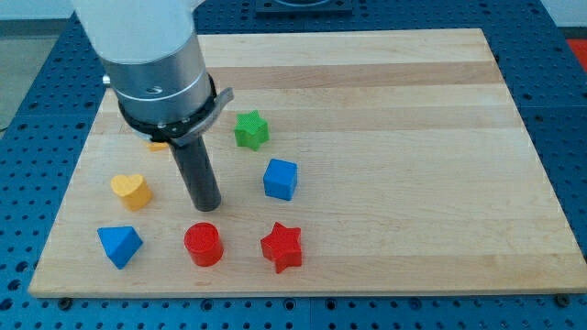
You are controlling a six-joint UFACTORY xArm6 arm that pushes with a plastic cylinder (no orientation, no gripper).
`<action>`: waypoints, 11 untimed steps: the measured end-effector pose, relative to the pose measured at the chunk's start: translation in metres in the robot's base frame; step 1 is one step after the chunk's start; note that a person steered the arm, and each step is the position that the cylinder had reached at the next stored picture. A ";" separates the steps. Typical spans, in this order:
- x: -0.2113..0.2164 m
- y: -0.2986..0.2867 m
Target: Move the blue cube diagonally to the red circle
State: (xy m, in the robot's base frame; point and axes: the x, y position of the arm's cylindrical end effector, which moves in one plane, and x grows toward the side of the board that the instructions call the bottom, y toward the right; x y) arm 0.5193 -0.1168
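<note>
The blue cube sits near the board's middle. The red circle, a short red cylinder, stands below and to the left of it, near the view's bottom edge of the board. My tip rests on the board just above the red circle and to the left of the blue cube, touching neither.
A red star lies right of the red circle. A blue triangular block sits at the bottom left. A yellow heart is left of my tip. A green star is above the cube. An orange block is mostly hidden behind the arm.
</note>
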 end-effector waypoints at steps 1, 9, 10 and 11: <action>0.000 0.003; 0.033 0.258; 0.011 0.301; -0.033 0.334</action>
